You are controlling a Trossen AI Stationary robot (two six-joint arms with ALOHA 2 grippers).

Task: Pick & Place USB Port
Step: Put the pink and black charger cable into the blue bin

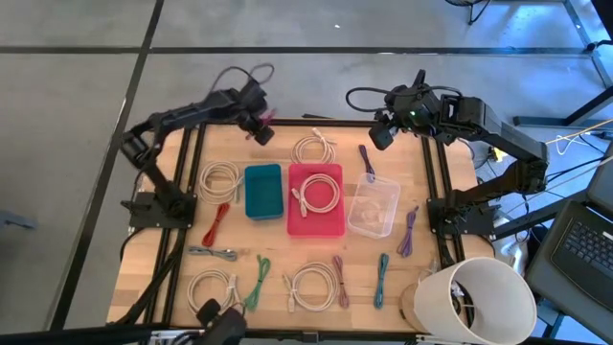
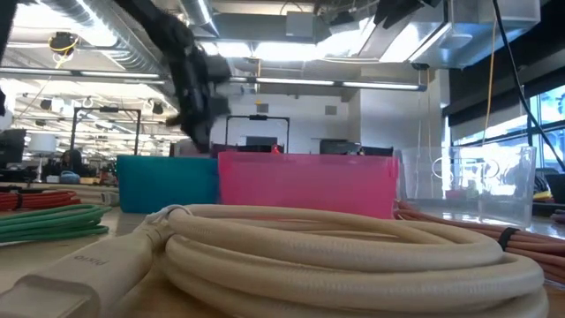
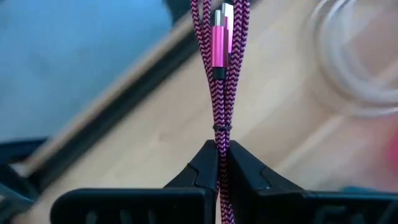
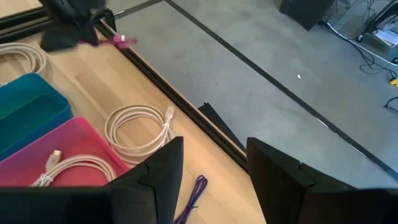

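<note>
1. Risk of slip: pink braided cable pinched only at its folded middle by left gripper, connector ends dangling free above the table.
2. Risk of a missed drop: loose ends likely to drape over a rim of the teal bin or pink bin.
3. Left gripper raised over the table's far edge, clamped on the cable.
4. Right gripper parked near the far right corner, fingers partly open, holding nothing.

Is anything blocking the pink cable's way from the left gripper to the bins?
Nothing visible does. The left gripper is shut on the pink cable, raised near the table's far edge; bare wood lies between it and the teal bin and pink bin.
</note>
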